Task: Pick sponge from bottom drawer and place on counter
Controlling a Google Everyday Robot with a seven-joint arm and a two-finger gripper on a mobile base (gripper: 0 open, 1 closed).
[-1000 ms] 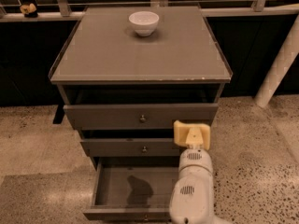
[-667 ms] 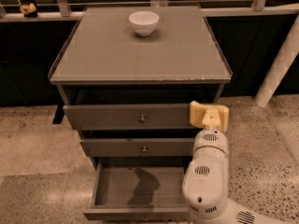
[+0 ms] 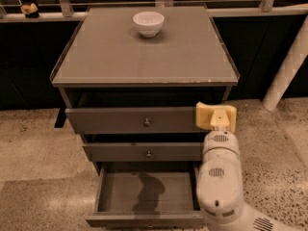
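While the bottom drawer (image 3: 144, 219) stands pulled out at the cabinet's foot, a dark shadow lies across its bare floor. Above it, on the tabletop (image 3: 144, 61), a white bowl (image 3: 148, 23) sits near the far edge, its inside plain white. To the right, the pincer (image 3: 216, 117) hangs in front of the right end of the top drawer (image 3: 125, 121), carried on a white arm (image 3: 219, 177). The pincer is shut; whether it grips anything cannot be told. The sponge cannot be picked out from its yellowish pads.

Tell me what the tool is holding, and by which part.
Cannot tell; the tool, in front of the top drawer's right end, faces away from the camera.
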